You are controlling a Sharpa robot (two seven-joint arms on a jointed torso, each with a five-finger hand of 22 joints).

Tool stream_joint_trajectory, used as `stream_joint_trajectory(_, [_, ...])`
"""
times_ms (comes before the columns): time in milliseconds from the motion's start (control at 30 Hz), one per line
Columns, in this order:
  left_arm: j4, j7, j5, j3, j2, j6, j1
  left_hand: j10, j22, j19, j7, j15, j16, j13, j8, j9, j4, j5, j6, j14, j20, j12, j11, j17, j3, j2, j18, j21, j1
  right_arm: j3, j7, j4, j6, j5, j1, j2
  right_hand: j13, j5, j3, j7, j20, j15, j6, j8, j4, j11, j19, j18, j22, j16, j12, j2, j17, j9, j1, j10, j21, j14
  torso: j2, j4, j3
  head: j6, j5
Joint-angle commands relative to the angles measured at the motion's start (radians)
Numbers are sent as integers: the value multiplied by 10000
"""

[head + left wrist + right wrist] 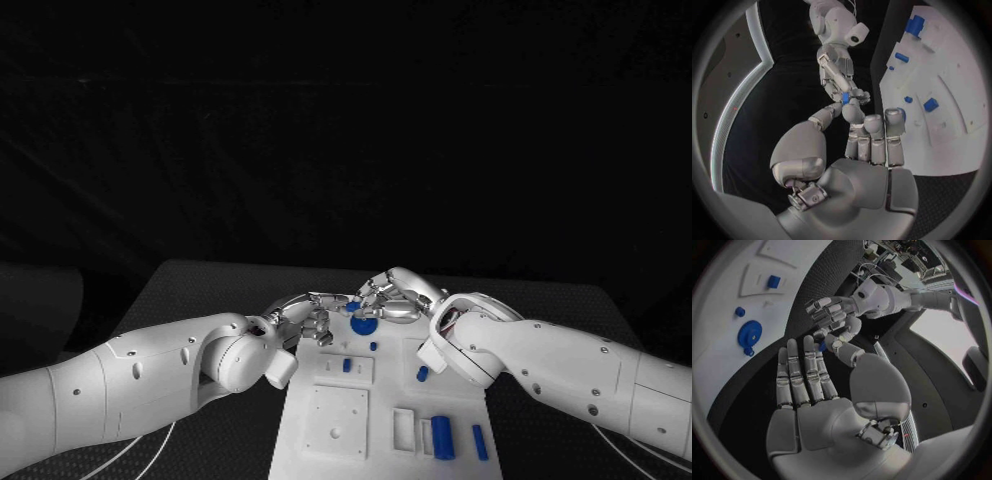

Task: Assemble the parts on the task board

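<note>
The white task board [335, 425] runs down the middle of the table. Above its far end both hands meet around a small blue part [353, 306]. My right hand [398, 298] pinches this part [822, 346] between thumb and a fingertip, its other fingers straight [804, 385]. My left hand [306, 318] reaches in with thumb and a fingertip touching the part [845, 98]; whether it grips is unclear. A round blue disc [364, 325] lies on the board just below the hands.
Two long blue bars [443, 437] [479, 441] lie beside the empty slots at the board's near right. Small blue pegs [346, 365] [423, 373] stand mid-board. Black table [216, 290] surrounds the board, and both forearms flank its near half.
</note>
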Motion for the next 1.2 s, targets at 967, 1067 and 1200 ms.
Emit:
stream_joint_trajectory(967, [-12, -35, -14, 1, 81, 490, 5, -33, 145, -24, 79, -25, 87, -22, -162, 255, -737, 198, 41, -17, -1334, 63, 15, -5, 414, 687, -149, 46, 886, 2, 121, 10, 309, 52, -7, 27, 17, 29, 76, -129, 3, 41, 179, 35, -18, 31, 55, 75, 220, 27, -93, 105, 31, 150, -53, 84, -24, 32, -2, 0, 1, -41, -18])
stream_joint_trajectory(1067, [-15, -10, 40, 1, 79, 484, 5, -1, 145, -28, 80, -18, 98, -29, -145, 295, -842, 365, 99, -8, -1327, 66, 18, -4, 438, 869, -160, 50, 1013, 2, 112, -5, 329, 52, -7, 26, 17, 29, 77, -129, 3, 41, 179, 35, -19, 31, 55, 75, 220, 27, -94, 105, 31, 150, -53, 84, -25, 31, -1, -1, 1, -42, -16])
stream_joint_trajectory(1200, [-24, 17, 99, 1, 74, 422, 5, 20, 145, -32, 76, -15, 104, -40, -133, 336, -915, 463, 153, -4, -1317, 59, 17, -6, 428, 1064, -176, 54, 1076, 2, 93, -38, 367, 51, -7, 23, 18, 29, 79, -129, 2, 41, 179, 35, -21, 31, 54, 75, 220, 27, -96, 107, 32, 151, -53, 86, -26, 30, -2, 1, -2, -49, -23])
